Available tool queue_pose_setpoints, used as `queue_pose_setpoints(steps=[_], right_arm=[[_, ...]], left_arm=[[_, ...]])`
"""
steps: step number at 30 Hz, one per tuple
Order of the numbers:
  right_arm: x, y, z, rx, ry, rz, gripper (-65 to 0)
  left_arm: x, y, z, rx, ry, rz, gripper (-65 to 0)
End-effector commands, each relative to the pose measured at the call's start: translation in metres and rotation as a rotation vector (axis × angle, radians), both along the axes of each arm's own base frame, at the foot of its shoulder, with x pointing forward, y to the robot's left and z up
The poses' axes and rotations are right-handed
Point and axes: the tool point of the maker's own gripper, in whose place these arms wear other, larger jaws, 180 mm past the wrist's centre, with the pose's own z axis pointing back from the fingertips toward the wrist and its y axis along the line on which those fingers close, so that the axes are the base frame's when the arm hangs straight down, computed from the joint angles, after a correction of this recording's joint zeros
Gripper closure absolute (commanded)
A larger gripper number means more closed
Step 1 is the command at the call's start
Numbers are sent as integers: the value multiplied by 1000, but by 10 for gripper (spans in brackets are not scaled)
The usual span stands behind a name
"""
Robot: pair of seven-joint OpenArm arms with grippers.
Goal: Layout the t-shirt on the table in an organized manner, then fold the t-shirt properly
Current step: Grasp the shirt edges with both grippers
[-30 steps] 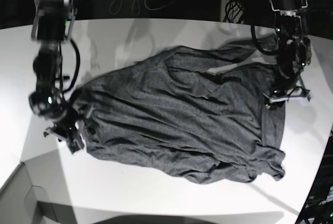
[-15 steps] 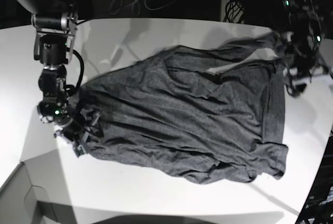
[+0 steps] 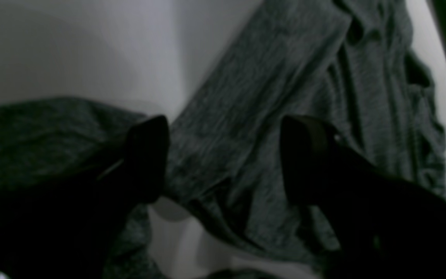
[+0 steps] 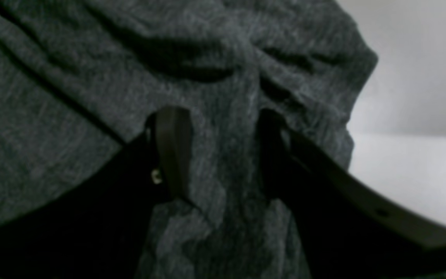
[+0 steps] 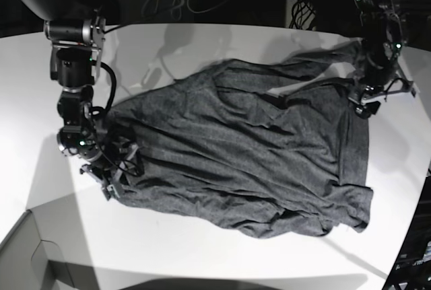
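The t-shirt (image 5: 242, 152) lies spread but rumpled across the middle of the white worktop (image 5: 202, 256), its body running slantwise from the base view's lower left toward the upper right, with long creases over the chest and a bunched, folded-over hem at the lower right. One sleeve stretches out toward the upper right corner. The right tool (image 5: 111, 172) sits at the shirt's left edge in the base view, low against the cloth; its wrist camera shows the two dark fingers (image 4: 172, 151) standing moderately apart with a raised ridge of grey fabric running up between them, the fingers still open around the cloth, so it does not yet grip the t-shirt. Bare worktop shows just beyond the cloth's edge on that view's right. The left tool (image 5: 374, 98) hangs over the shirt's far right edge near the stretched sleeve, its jaws spread wide; in its wrist view the fingers (image 3: 147, 155) stand well apart above the fabric with nothing caught between them. A grey box corner (image 5: 27, 256) pokes in at the base view's lower left, apart from the shirt.
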Motion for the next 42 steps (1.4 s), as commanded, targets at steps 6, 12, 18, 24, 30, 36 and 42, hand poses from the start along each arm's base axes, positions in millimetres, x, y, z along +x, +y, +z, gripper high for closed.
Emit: queue_pose_setpoints(steps=[6, 12, 18, 24, 30, 36, 42], right_arm=[[18, -7, 25, 7, -74, -9, -290], [21, -14, 31, 3, -94, -18, -290], [39, -9, 55, 38, -185, -24, -291], [61, -6, 76, 49, -270, -110, -320], [65, -4, 47, 65, -174, -173, -331], [61, -2, 35, 74, -152, -174, -331], [54, -5, 27, 69, -136, -177, -325]], left_arm=[[13, -18, 1, -6, -12, -57, -430], [12, -16, -6, -9, 9, -57, -99], [7, -13, -9, -6, 20, -50, 0], [-2, 0, -9, 15, 32, -33, -1], [-6, 22, -3, 33, 23, 21, -1], [-7, 33, 2, 41, 12, 51, -1], [-9, 46, 6, 49, 2, 86, -1]])
